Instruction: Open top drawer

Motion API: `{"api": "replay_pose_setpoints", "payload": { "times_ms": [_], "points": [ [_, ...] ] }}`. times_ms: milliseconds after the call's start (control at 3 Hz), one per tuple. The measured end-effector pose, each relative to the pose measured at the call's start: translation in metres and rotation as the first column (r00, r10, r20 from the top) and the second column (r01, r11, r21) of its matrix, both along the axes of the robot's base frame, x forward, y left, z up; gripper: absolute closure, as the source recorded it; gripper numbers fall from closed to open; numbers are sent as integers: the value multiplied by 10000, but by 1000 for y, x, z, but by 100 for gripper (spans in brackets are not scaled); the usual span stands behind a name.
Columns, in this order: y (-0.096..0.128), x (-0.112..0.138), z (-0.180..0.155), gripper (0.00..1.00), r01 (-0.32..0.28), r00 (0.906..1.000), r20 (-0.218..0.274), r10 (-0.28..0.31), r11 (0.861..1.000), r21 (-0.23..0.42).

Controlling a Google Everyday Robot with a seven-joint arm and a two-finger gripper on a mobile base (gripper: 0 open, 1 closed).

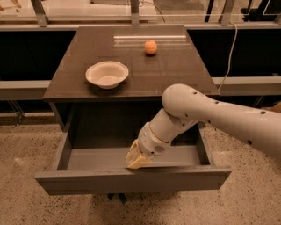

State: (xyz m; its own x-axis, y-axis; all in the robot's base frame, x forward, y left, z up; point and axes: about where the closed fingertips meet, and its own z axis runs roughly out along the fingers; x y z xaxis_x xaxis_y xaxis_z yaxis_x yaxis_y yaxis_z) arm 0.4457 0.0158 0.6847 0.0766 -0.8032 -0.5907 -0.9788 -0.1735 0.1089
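Your gripper sits inside the top drawer against its front, likely to pull it; spread or pinching, I cannot tell.

A dark-topped cabinet stands on speckled floor before metal railing posts.

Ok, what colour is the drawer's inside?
Grey, shown best in the camera view: the drawer is pulled out, with the gripper inside at its front wall.

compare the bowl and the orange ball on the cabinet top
The white bowl is wide and hollow; the orange ball is small and round. The bowl sits nearer the front; the ball lies farther back. Both rest on the cabinet top, apart. The pincer is in the open top drawer.
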Motion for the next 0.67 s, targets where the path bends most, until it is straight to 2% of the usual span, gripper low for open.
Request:
{"api": "replay_pose_setpoints", "payload": {
  "times_ms": [333,667],
  "points": [
    [1,-15,7,100,-78,9996,-264,83,9998,166],
    [-13,0,8,100,99,9998,-149,-95,9996,280]
  ]
}}
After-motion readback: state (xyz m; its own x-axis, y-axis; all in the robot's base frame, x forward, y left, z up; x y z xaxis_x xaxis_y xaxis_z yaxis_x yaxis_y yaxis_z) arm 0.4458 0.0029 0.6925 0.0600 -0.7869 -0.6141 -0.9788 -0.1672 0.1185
